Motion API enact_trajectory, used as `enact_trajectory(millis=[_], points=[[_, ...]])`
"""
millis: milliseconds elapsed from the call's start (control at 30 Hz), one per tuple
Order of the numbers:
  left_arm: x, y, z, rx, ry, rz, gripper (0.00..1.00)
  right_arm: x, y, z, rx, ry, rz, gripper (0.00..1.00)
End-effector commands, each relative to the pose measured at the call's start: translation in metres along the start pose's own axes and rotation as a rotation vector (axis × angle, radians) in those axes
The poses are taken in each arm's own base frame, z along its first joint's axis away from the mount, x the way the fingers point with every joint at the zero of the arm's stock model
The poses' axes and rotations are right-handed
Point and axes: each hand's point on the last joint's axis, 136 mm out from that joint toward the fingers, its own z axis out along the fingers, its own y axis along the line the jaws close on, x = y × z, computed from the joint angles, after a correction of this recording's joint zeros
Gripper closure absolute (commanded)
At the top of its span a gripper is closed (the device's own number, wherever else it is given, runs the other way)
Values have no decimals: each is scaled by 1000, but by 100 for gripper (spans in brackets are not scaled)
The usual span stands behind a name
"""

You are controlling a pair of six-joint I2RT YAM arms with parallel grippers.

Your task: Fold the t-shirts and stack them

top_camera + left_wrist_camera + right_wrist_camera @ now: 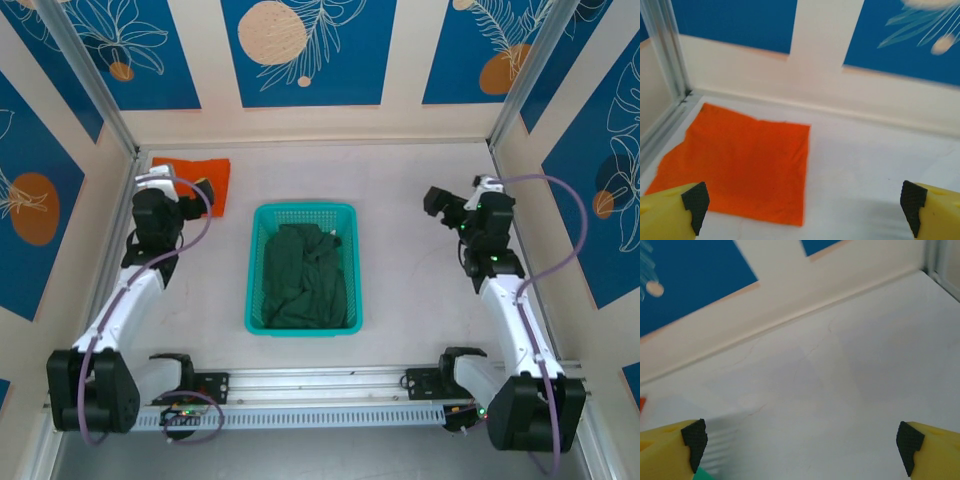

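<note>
Orange t-shirt lies folded flat, left of and beyond the basket; green t-shirt sits crumpled inside it. Left gripper and right gripper gape wide, empty. Probably best: pinch the green one's top fold, lift clear of the basket

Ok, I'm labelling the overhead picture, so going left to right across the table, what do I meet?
orange t-shirt → teal basket, with the green t-shirt inside → right gripper
</note>
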Motion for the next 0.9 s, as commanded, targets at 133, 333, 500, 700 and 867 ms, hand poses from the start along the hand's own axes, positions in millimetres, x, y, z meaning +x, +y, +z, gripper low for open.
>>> enact_trajectory(millis=[133,333,500,700,867], points=[[48,3,-16,-112,198,-507,0,70,28,-20,-82,400,364,4],[111,-114,-12,67,539,-297,1,144,71,-24,27,708,248,12],[167,-186,-46,109,806,14,5,183,88,-43,78,860,151,17],[253,-193,-96,18,1128,353,9,215,95,-67,93,959,71,21],[287,-206,-98,38,1226,318,9,235,93,-75,101,1029,69,29]])
